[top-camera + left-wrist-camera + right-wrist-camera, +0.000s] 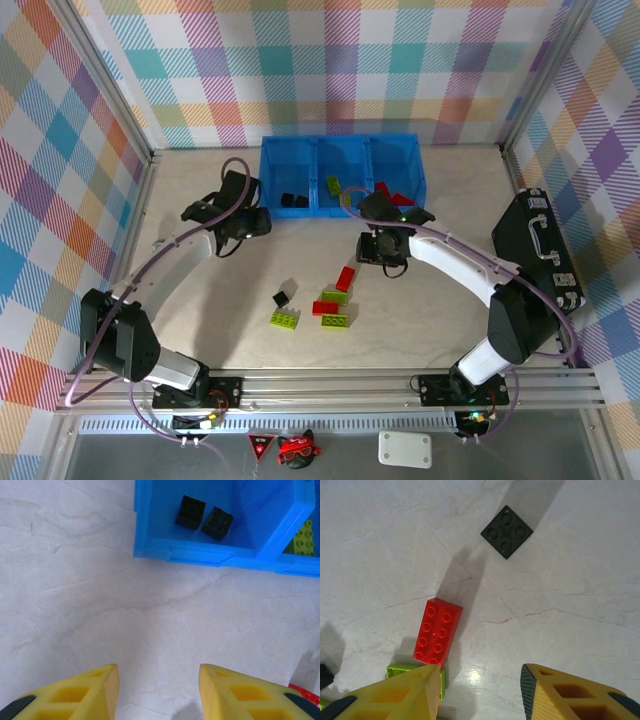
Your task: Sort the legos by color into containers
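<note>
Closest to the arm bases, the unsorted legos lay loose on the pale counter [200, 270]. A lime green brick [285, 319] sat furthest forward on the left, with a black two-by-two brick [506, 531] just behind it. Near them to the right, a small red brick [325, 308] and a second lime brick [335, 321] lay side by side, touching as far as I could judge. Behind those, a third lime brick [415, 672] lay against the near end of a red two-by-four brick [437, 632].

My right tool [480, 672] hung just beyond that pair and a little to the right. Its yellow fingers [560, 695] were parted over bare counter, gripping nothing. One finger overlapped the third lime brick in the wrist view, and I could not tell whether it touched. The left tool [159, 672] was well apart to the left, likewise spread and empty, over bare counter just short of the bin. A black case [540, 250] with a handle lay at the right edge.

Farthest back stood the blue bin [200, 555]. Its left compartment held two black bricks [190, 511], the middle one two lime pieces [333, 185], and the right one red pieces [390, 192]. Behind it rose the plaid wall [330, 70].
</note>
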